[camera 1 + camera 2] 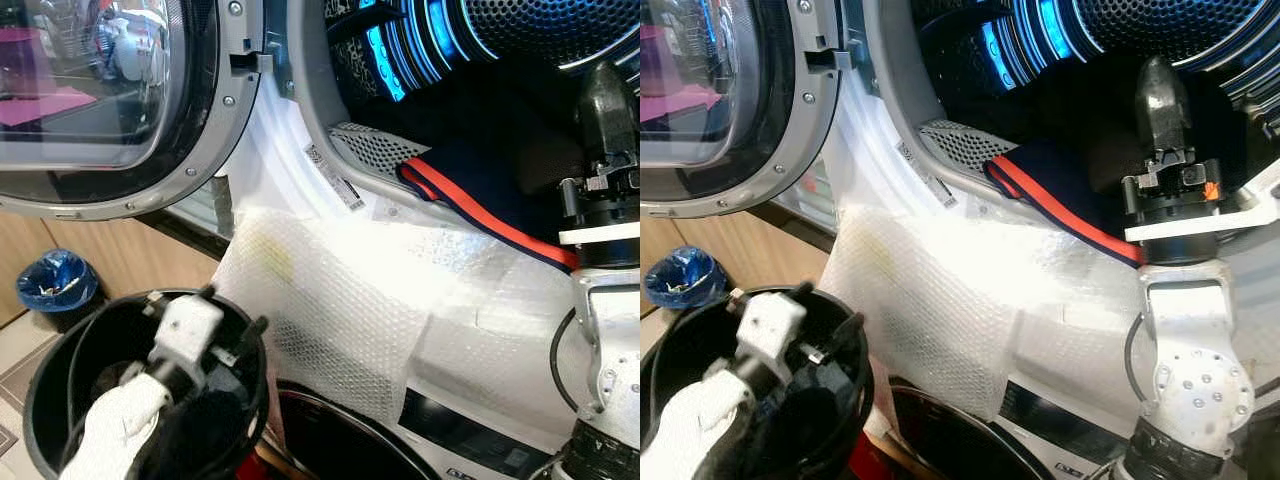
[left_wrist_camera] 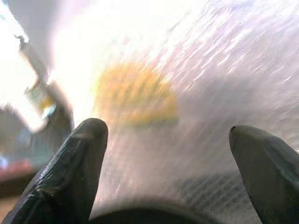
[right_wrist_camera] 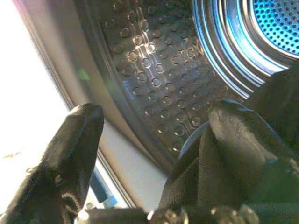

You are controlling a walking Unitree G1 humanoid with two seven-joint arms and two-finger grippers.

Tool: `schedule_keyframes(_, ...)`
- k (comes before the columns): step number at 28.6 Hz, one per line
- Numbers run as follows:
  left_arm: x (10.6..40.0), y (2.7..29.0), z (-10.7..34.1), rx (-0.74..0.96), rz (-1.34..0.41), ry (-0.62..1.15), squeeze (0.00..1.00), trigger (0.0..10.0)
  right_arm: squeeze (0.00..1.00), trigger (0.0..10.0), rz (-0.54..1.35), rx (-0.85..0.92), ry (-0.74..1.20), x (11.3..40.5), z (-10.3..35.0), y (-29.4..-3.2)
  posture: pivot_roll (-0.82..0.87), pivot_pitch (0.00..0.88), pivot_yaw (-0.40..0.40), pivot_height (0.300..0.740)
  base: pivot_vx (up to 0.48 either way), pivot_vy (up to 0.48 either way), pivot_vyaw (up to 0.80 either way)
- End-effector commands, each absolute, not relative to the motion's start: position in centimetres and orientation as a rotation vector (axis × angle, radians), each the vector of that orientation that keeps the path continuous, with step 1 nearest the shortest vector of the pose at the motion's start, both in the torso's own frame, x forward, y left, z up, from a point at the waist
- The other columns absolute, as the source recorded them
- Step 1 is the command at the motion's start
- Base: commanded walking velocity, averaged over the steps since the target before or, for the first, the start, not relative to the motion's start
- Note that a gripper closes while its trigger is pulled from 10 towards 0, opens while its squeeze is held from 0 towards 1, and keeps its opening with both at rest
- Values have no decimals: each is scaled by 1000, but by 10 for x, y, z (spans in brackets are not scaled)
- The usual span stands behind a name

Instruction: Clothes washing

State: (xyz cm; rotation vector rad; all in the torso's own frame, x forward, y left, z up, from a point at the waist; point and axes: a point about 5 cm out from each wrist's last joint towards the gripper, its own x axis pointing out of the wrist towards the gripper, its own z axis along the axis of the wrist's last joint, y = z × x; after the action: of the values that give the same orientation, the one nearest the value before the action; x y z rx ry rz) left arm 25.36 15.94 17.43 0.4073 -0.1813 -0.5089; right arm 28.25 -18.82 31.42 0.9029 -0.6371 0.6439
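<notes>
Navy garment (image 1: 480, 175) with an orange-red stripe lies in the mouth of the washing machine drum (image 1: 540, 30), spilling over the lower rim of the opening. The drum's inside glows blue, and its round glass door (image 1: 100, 90) stands swung open on the robot's left. Bubble wrap (image 1: 330, 300) covers the machine's front panel below the opening.

The right tool (image 3: 154, 135) is reached into the drum. In the right wrist view its two fingers (image 3: 74, 140) stand spread, with dark cloth draped against one of them and the dimpled drum wall just beyond. I cannot tell whether it actually grips the cloth.

The left tool (image 2: 168, 154) is held low over a black bucket (image 1: 50, 400) that stands before the machine, dark clothes lying inside the bucket. Its fingers are spread apart with nothing between them, pointing at the bubble wrap.

A small bin with a blue bag (image 1: 55, 285) stands on the floor further left.
</notes>
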Motion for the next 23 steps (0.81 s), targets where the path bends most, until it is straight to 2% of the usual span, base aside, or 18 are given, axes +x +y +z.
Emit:
schedule_keyframes(1,250,152,177,468,-579,-166,0,10000,0,10000,637,907,-648,283,318,-188,26,98,-91,740,0,0,0)
schedule_keyframes(5,248,134,195,770,-800,-221,0,10000,0,10000,622,914,-627,291,319,-184,52,78,-98,740,0,0,0)
schedule_keyframes(8,260,115,212,1067,-852,-404,0,10000,0,10000,607,929,-613,297,318,-179,60,69,-98,740,0,0,0)
schedule_keyframes(10,267,105,229,1205,-829,-555,0,10000,0,10000,599,938,-610,299,317,-177,57,62,-94,740,0,0,0)
schedule_keyframes(11,269,101,235,1212,-827,-595,298,10000,0,10000,597,941,-611,299,317,-177,57,62,-94,740,0,0,0)
schedule_keyframes(12,273,93,242,1261,-827,-659,1000,10000,0,10000,595,941,-613,299,317,-176,46,47,-85,740,0,0,0)
schedule_keyframes(19,285,77,240,1420,-872,-721,1000,10000,0,10000,596,940,-634,295,319,-177,17,45,-73,740,0,0,0)
schedule_keyframes(21,285,66,261,1313,-771,-916,1000,10000,0,10000,592,937,-650,291,318,-181,4,49,-67,740,0,0,0)
schedule_keyframes(22,285,66,261,1313,-771,-916,1000,10000,0,10000,592,937,-650,291,318,-181,4,49,-67,740,0,0,0)
schedule_keyframes(23,283,60,280,1261,-666,-1062,1000,10000,0,10000,572,939,-652,290,316,-184,-3,53,-68,740,0,0,0)
